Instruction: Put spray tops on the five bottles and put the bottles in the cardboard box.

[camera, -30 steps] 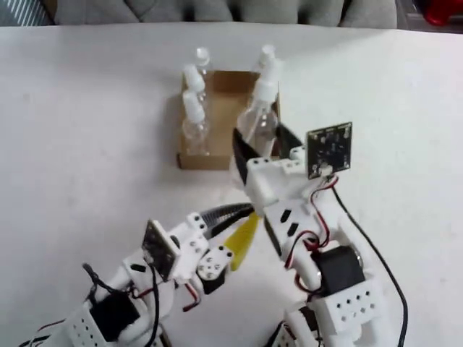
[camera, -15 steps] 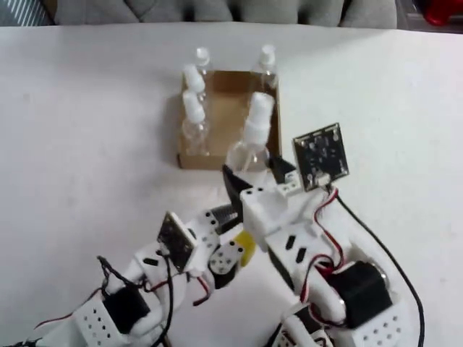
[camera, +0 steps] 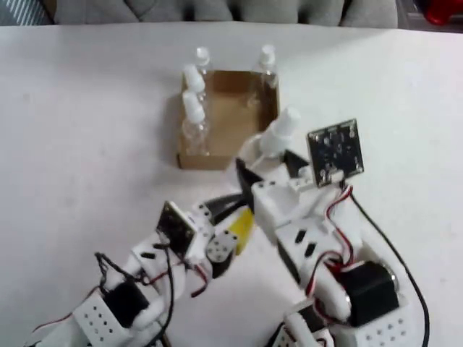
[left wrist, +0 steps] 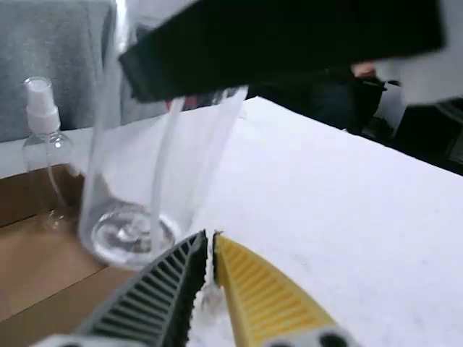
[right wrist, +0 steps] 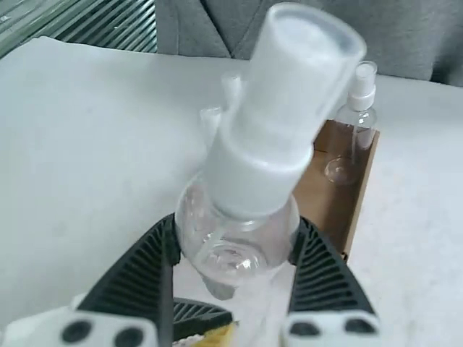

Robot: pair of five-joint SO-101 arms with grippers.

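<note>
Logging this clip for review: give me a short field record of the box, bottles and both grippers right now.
box: cardboard, open, on the table
boxed bottles: four, upright, spray tops on
fifth bottle: spray top on, tilted, at the box's near right corner
right gripper: shut on the fifth bottle
left gripper: shut, empty, by that bottle's base

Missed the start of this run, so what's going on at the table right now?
The right gripper is shut on a clear bottle with its spray top on, holding it tilted at the corner of the cardboard box nearest the arms. The left gripper is shut and empty beside that bottle's base. At the box stand four other bottles, all topped, so this looks like the last one.
</note>
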